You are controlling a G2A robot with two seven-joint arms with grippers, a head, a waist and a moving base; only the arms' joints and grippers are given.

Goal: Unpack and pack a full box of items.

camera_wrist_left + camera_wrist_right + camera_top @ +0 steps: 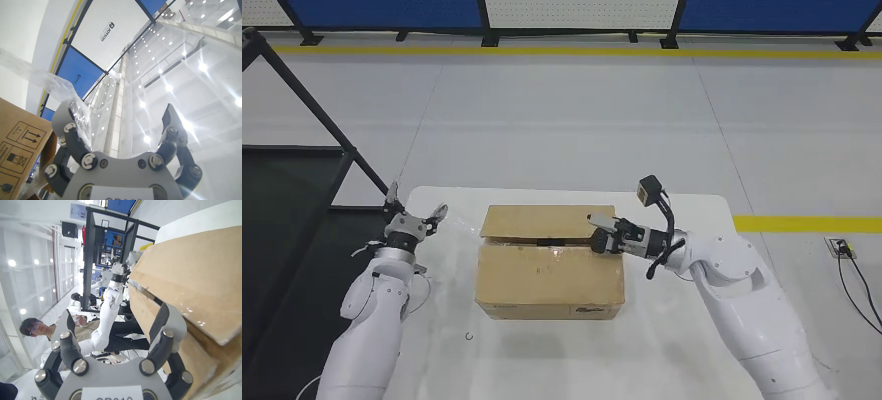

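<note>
Right claw (595, 232) at box (542, 275) edge

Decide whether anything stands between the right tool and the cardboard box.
Nothing visible does. The right tool is at the cardboard box, open, with one finger beside the box's top seam. The left tool stands off the box's other side, a clear strip clinging to it.

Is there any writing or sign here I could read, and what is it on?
Cardboard box: a two-arrows sign and a crossed-out sign; the words beside them are too small to read.
White wall panel and blue wall panel: a company logo with its name.
Wrist stickers: letters cut off by the picture's edge, unreadable.
</note>
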